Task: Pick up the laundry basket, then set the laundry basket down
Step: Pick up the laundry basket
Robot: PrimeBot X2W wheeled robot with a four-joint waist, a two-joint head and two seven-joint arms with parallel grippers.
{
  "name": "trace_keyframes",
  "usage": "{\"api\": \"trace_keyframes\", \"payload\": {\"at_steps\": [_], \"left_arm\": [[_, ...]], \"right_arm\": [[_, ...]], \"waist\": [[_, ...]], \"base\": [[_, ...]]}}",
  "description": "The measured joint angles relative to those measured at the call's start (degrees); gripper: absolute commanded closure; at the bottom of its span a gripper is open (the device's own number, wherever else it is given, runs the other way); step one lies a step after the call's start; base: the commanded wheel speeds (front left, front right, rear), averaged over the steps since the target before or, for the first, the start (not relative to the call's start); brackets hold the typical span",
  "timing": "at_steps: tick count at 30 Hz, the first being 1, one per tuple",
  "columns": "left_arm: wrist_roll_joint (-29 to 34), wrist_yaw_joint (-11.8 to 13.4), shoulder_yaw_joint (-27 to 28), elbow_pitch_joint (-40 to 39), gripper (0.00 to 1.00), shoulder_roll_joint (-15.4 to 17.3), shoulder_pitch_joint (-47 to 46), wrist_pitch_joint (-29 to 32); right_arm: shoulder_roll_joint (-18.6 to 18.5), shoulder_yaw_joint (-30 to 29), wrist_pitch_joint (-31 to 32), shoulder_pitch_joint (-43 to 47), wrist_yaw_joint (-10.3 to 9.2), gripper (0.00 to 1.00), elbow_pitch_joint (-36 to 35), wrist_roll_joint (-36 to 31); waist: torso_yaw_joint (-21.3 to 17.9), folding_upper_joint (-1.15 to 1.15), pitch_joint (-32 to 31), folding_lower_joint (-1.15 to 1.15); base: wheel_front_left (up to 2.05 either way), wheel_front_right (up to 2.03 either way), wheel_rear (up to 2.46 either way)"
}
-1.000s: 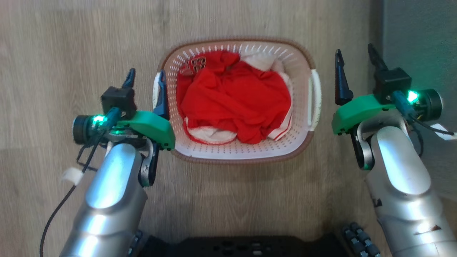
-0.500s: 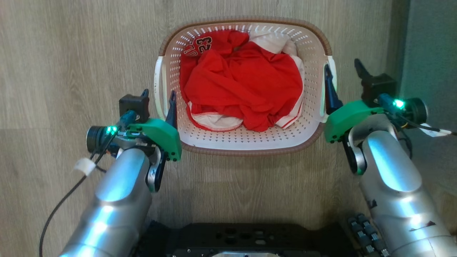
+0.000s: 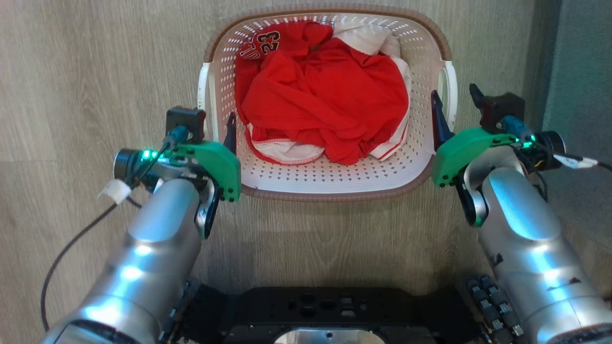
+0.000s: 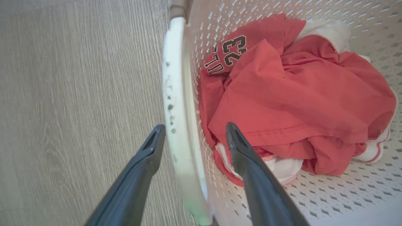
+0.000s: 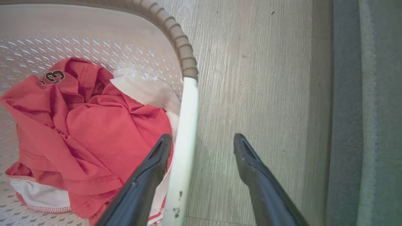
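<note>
The laundry basket (image 3: 330, 196) sits on the floor in the upper middle of the head view, far rim right near the top edge. There's bare floor (image 3: 95, 71) all down the left of the frame. The right is tighter, with a grey carpet-looking strip (image 3: 578, 71) running down that edge just past the arm.

Left gripper (image 4: 194, 125) has its fingers spread apart and straddles the white left handle (image 4: 174, 94), one finger outside over the floor and the other inside the basket by the clothes. It isn't clamped on anything. Right gripper (image 5: 203, 135) is the same deal: fingers apart, inner one just inside the basket wall, clear of the clothes, outer one over the floor, and the right handle (image 5: 188, 125) between them. Can't tell if either actually touches the plastic.

The floor is pale wood-grain planks. The basket is rounded-rectangular cream plastic, full of little holes, with a brown ribbed woven-look rim. Inside there's a crumpled red jersey (image 3: 325, 100) with a "23" patch, plus something white (image 3: 368, 38) bunched at the far corner. The robot's black base (image 3: 325, 310) is at the bottom centre.
</note>
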Motion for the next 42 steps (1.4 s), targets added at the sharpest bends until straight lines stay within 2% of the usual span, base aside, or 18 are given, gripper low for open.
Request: {"api": "trace_keyframes", "payload": {"at_steps": [11, 19, 21, 22, 23, 24, 25, 26, 27, 28, 29, 30, 42], "left_arm": [[-3.09, -0.03, -8.61, 4.13, 0.00, -0.07, -4.58, 0.00], [-8.43, 0.19, -13.40, 5.90, 0.00, -0.05, -4.92, 0.00], [-9.48, 0.62, -14.25, 5.92, 0.00, -0.05, -5.56, 0.00], [-10.05, 0.69, -14.81, 5.91, 0.00, -0.05, -5.92, 0.00], [-10.05, 0.69, -14.81, 5.91, 0.06, -0.05, -5.92, 0.00], [-10.55, 0.77, -15.29, 5.90, 0.16, -0.05, -6.19, 0.00], [-11.03, 0.89, -15.64, 5.90, 0.28, -0.05, -6.41, 0.00], [-11.50, 1.13, -15.99, 5.90, 0.51, -0.05, -6.64, 0.00], [-11.94, 1.16, -16.39, 5.91, 0.63, -0.05, -6.77, 0.00], [-12.30, 1.18, -16.96, 5.91, 0.88, -0.05, -6.81, 0.00], [-12.72, 1.26, -17.28, 5.95, 1.00, -0.05, -6.81, 0.00], [-13.26, 1.34, -17.36, 5.97, 1.00, -0.05, -6.80, -0.07], [-17.34, 1.67, -20.82, 6.82, 1.00, -0.29, -6.59, 0.01]], "right_arm": [[-0.22, 2.37, 0.00, -5.55, 0.00, 0.00, 8.26, 2.67], [-0.36, 4.36, 0.00, -7.67, 0.00, 0.00, 11.95, 4.36], [-0.37, 4.89, 0.00, -7.71, 0.00, 0.07, 12.37, 4.81], [-0.37, 5.08, 0.00, -7.72, 0.00, 0.16, 12.62, 4.85], [-0.37, 5.08, 0.00, -7.72, 0.00, 0.25, 12.62, 4.85], [-0.37, 5.16, 0.00, -7.72, 0.00, 0.31, 12.77, 4.85], [-0.37, 5.23, 0.00, -7.76, 0.00, 0.51, 12.89, 4.91], [-0.34, 5.39, 0.00, -7.86, 0.00, 0.55, 12.96, 5.10], [-0.31, 5.56, 0.00, -8.03, 0.00, 0.58, 13.07, 5.35], [-0.30, 5.66, 0.00, -8.31, 0.00, 0.65, 13.29, 5.36], [-0.33, 5.72, 0.00, -8.67, 0.00, 0.87, 13.56, 5.38], [-0.37, 5.81, 0.00, -8.88, 0.00, 1.00, 13.62, 5.57], [-0.25, 7.34, -0.40, -8.88, 0.00, 1.00, 16.83, 8.25]], "waist": [[0.70, 0.00, 1.22, 0.00], [1.23, 0.01, 1.62, 0.00], [1.31, 0.01, 1.79, -0.01], [1.35, 0.01, 1.87, -0.01], [1.35, 0.01, 1.87, -0.01], [1.38, 0.01, 1.95, 0.00], [1.42, 0.01, 2.02, 0.00], [1.44, 0.01, 2.07, 0.00], [1.46, 0.01, 2.10, 0.00], [1.47, 0.01, 2.11, 0.00], [1.46, 0.00, 2.11, -0.01], [1.46, 0.01, 2.09, 0.00], [1.17, 0.01, -1.23, 0.00]], "base": [[0.00, 0.00, 0.00], [0.00, 0.00, 0.00], [0.00, 0.00, 0.00], [0.00, 0.00, 0.00], [0.00, 0.00, 0.00], [0.00, 0.00, 0.00], [0.00, 0.00, 0.00], [0.00, 0.00, 0.00], [0.00, 0.00, 0.00], [0.00, 0.00, 0.00], [0.00, 0.00, 0.00], [0.00, 0.00, 0.00], [0.00, 0.00, 0.00]]}}
